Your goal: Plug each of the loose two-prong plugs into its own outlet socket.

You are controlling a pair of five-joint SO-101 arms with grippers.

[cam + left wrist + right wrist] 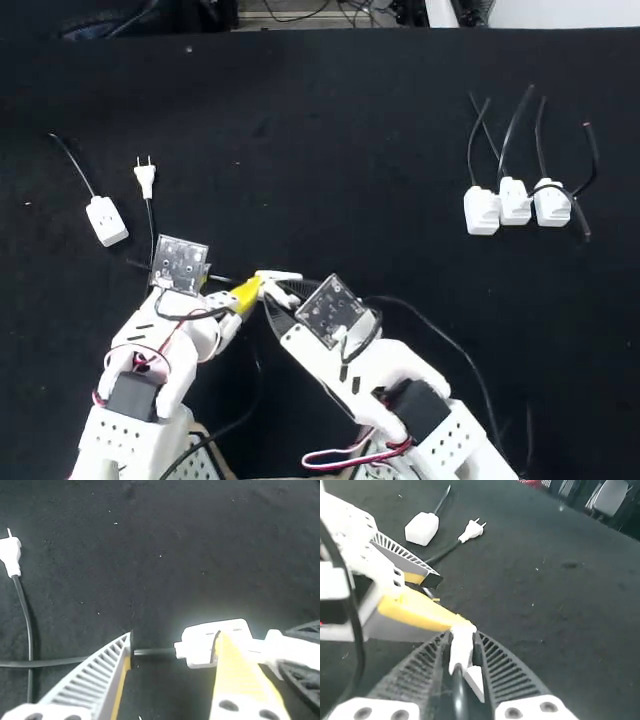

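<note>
A white two-prong plug (145,178) on a black cable lies flat just right of the lone white socket (106,220). Well right of that socket, the right gripper (463,637) clamps a white piece (275,280) on a cable. Far right of it, three white sockets (514,203) lie in a row.

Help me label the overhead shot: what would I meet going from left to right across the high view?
lone socket → loose plug → held plug in the middle → first row socket → second row socket → third row socket
</note>
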